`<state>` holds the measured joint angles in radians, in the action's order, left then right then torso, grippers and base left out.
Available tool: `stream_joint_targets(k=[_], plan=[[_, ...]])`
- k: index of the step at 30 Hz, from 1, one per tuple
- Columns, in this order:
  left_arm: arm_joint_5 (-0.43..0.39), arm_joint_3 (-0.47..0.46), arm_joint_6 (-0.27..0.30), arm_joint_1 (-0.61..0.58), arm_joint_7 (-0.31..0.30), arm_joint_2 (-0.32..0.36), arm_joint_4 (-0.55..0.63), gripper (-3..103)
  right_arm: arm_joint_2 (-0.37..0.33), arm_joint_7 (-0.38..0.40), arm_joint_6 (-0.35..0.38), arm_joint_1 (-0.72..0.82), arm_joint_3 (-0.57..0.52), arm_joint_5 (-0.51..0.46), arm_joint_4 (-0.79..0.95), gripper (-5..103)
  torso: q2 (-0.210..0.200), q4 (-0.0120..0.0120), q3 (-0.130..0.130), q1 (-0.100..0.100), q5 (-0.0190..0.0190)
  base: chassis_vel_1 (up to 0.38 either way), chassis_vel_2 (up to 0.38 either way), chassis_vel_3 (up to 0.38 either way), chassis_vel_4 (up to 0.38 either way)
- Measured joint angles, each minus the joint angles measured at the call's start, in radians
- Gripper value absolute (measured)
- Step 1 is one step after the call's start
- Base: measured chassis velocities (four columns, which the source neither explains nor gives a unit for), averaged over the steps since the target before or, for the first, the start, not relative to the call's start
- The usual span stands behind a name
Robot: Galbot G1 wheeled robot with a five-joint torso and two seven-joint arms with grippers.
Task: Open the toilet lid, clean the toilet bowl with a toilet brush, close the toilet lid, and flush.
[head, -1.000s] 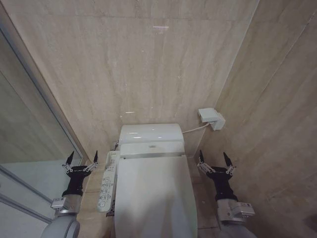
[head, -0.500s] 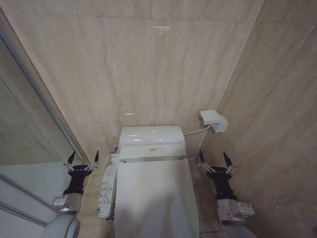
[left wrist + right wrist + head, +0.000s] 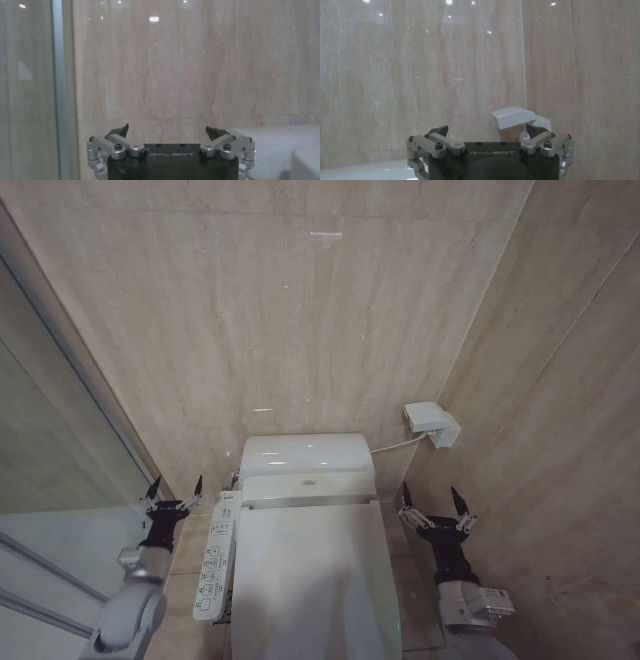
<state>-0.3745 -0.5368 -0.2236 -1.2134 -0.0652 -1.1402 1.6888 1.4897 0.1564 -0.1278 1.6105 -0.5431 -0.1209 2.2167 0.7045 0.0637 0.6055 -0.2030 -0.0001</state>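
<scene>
The toilet lid (image 3: 315, 580) is a glossy white oval cover, lying shut on the toilet. It hides the toilet bowl. The toilet brush is out of view. My left gripper (image 3: 176, 485) is open and empty, beside the toilet's left side at the height of the button panel's far end. The left wrist view shows this left gripper (image 3: 167, 130) facing the back wall, with the white toilet (image 3: 280, 150) to one side. My right gripper (image 3: 430, 495) stands open and empty to the right of the lid. The same right gripper (image 3: 486, 130) points at the wall in the right wrist view.
A long white button panel (image 3: 215, 565) runs along the toilet's left side. The white rear unit (image 3: 305, 455) sits against the beige tiled wall. A white wall box (image 3: 430, 423) with a cable hangs at the right corner. A glass partition (image 3: 50, 470) closes off the left.
The left arm has swung inward and slightly down, toward the toilet's left side. The camera tilted a little early on. The right arm has not moved.
</scene>
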Motion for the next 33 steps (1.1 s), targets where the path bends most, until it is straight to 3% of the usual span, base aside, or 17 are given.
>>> stream_joint_targets(k=[10, 17, 23, 24, 31, 32, 33], plan=[[-0.030, 0.150, -0.036, 0.251, 0.048, 0.063, -0.226, 100, 0.000, 0.000, 0.000, 0.000, 0.000, 0.000, 0.000, 100, 0.000, 0.0006, 0.000, 0.000, 0.0001, 0.000, 0.000, 0.000, 0.000], [-0.049, 0.198, -0.036, 0.320, 0.071, 0.074, -0.300, 103, 0.000, 0.000, 0.000, 0.000, 0.000, 0.000, 0.000, 100, 0.000, 0.0003, 0.000, 0.000, 0.0000, 0.000, 0.000, 0.000, 0.000], [-0.050, 0.214, -0.056, 0.356, 0.125, 0.090, -0.363, 103, 0.000, 0.000, 0.000, 0.000, 0.000, 0.000, 0.000, 100, 0.000, 0.0003, 0.000, 0.000, 0.0000, 0.000, 0.000, 0.000, 0.000], [-0.050, 0.214, -0.059, 0.358, 0.143, 0.097, -0.373, 78, 0.000, 0.000, 0.000, 0.000, 0.000, 0.000, 0.000, 100, 0.000, 0.0003, 0.000, 0.000, 0.0000, 0.000, 0.000, 0.000, 0.000], [-0.033, 0.228, -0.092, 0.358, 0.185, 0.125, -0.407, 78, 0.000, 0.000, 0.000, 0.000, 0.000, 0.000, 0.000, 100, 0.000, 0.0002, 0.000, 0.000, 0.0000, 0.000, 0.000, 0.000, 0.000], [-0.019, 0.230, -0.104, 0.359, 0.192, 0.128, -0.415, 51, 0.000, 0.000, 0.000, 0.000, 0.000, 0.000, 0.000, 100, 0.000, 0.0003, 0.000, 0.000, 0.0000, 0.000, 0.000, 0.000, 0.000], [-0.002, 0.233, -0.118, 0.359, 0.204, 0.130, -0.425, 51, 0.000, 0.000, 0.000, 0.000, 0.000, 0.000, 0.000, 100, 0.000, 0.0003, 0.000, 0.000, 0.0000, 0.000, 0.000, 0.000, 0.000]])
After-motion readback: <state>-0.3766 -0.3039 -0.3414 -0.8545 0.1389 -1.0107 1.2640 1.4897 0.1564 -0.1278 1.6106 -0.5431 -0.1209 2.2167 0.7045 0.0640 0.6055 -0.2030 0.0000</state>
